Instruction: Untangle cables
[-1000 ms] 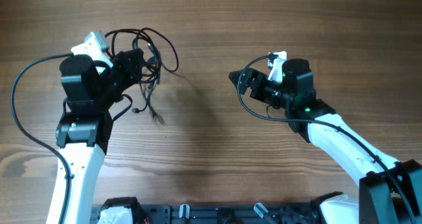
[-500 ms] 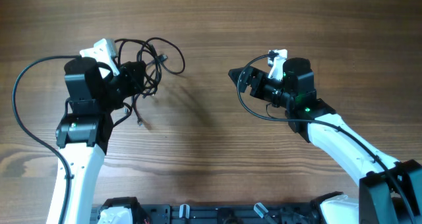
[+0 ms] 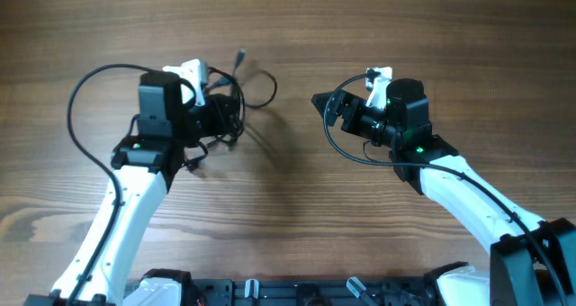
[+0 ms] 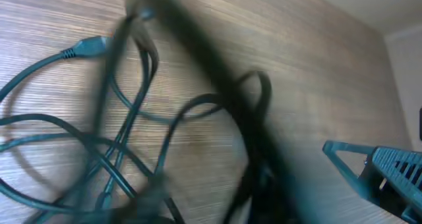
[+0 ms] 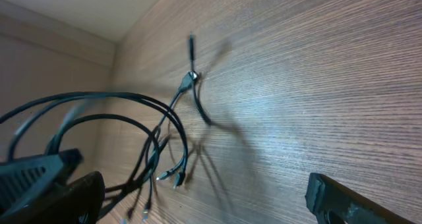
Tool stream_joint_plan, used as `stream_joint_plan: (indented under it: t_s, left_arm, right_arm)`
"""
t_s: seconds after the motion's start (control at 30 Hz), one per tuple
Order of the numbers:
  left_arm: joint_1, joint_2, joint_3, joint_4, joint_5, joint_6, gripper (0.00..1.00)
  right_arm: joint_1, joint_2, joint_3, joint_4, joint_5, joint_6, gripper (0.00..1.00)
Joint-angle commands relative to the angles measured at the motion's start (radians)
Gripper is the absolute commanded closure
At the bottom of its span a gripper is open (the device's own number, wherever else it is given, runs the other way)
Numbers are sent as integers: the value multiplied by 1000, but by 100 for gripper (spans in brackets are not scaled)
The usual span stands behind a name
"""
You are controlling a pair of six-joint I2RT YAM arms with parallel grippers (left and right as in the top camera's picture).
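Observation:
The cables (image 3: 241, 88) are a tangled bunch of thin black cords with small plugs. My left gripper (image 3: 220, 117) is opening at the bunch, above the wooden table (image 3: 288, 216), left of centre. Loops and a plug end stick out up and to the right. In the left wrist view the cables (image 4: 125, 125) are blurred loops close to the camera. My right gripper (image 3: 326, 106) is open and empty, to the right of the bunch and apart from it. In the right wrist view the cables (image 5: 161, 135) hang ahead of the open fingers (image 5: 198, 201).
The thick black wire of the left arm (image 3: 85, 94) loops out to the left. The right arm's wire (image 3: 346, 148) loops under its wrist. A dark equipment rail (image 3: 288, 292) runs along the near edge.
My left arm has swung right and down, carrying the cable bunch toward the centre. The loops swing with it. The right arm has not moved.

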Motion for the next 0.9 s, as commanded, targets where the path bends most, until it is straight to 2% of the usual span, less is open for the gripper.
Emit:
stream_joint_plan:
  t_s: [0.0, 0.03, 0.07, 0.53, 0.77, 0.87]
  left_arm:
    - [-18, 23, 9, 14, -2, 13, 17]
    - [-18, 23, 9, 13, -2, 13, 7]
    - [-18, 23, 9, 14, -2, 13, 0]
    - [-18, 23, 9, 24, 10, 13, 0]
    - [-18, 23, 9, 108, 9, 13, 0]
    - [-18, 23, 9, 109, -58, 13, 0]
  right_arm:
    - [-4, 12, -3, 6, -10, -3, 0]
    - [-4, 12, -3, 6, -7, -3, 0]
    - [-4, 12, -3, 6, -6, -3, 0]
    - [-4, 12, -3, 6, -8, -3, 1]
    - [-4, 12, -3, 10, -8, -3, 0]
    - [-4, 12, -3, 10, -7, -3, 0]
